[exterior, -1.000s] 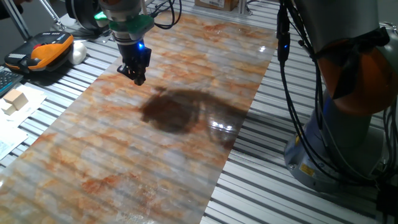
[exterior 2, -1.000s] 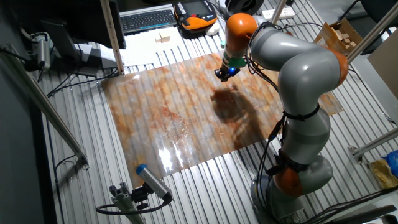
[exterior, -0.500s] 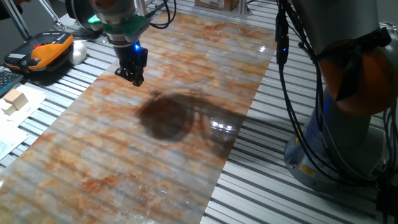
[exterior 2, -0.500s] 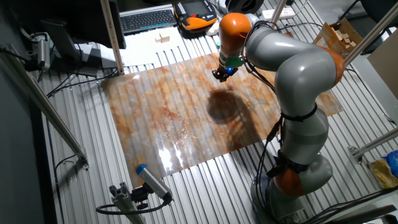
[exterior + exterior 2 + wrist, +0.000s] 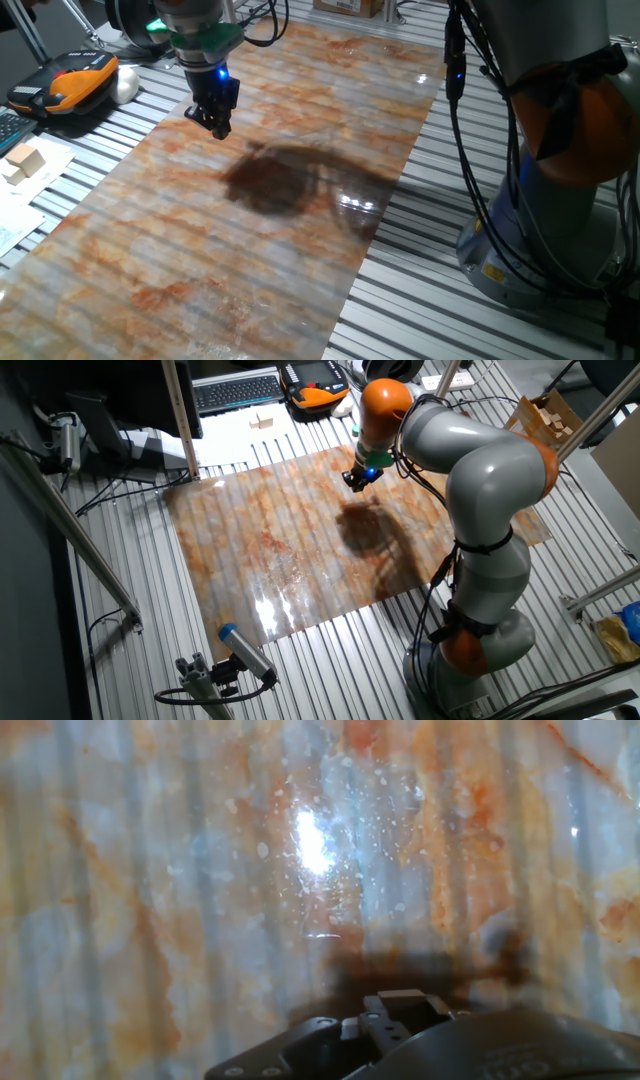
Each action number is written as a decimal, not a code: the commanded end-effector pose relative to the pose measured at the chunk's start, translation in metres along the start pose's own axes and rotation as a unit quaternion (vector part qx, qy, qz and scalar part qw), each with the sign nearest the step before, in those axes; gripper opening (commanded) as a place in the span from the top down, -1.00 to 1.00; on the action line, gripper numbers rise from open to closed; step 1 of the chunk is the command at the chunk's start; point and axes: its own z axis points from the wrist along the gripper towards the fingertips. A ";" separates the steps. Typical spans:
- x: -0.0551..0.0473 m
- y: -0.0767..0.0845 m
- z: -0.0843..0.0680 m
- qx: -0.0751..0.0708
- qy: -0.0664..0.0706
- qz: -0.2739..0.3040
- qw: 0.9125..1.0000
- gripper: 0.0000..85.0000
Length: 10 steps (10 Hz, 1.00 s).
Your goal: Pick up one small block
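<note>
above the marbled orange mat (image 5: 200, 260) nr its far edge, gripper (image 5: 219, 127) hovering, fingers close together, can't tell if holding anything, small block not visible, larger wood blocks (image 5: 22, 160) off-mat on paper

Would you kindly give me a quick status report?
Gripper above the marbled mat, jaw state unclear. Small block not visible in any view. Nothing in the way.

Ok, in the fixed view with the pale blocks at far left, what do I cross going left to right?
Pale wooden blocks on paper → orange-and-black device → gripper above the marbled mat → dark shadow → robot base.
</note>
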 end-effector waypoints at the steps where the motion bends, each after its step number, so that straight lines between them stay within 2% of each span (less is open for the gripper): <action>1: 0.000 0.000 0.000 0.002 0.001 0.001 1.000 1.00; 4: -0.001 0.000 0.000 -0.003 0.005 0.009 1.000 1.00; 9: -0.002 0.000 0.001 -0.002 0.000 0.016 1.000 1.00; 10: -0.002 0.000 0.001 0.000 -0.001 0.016 1.000 0.60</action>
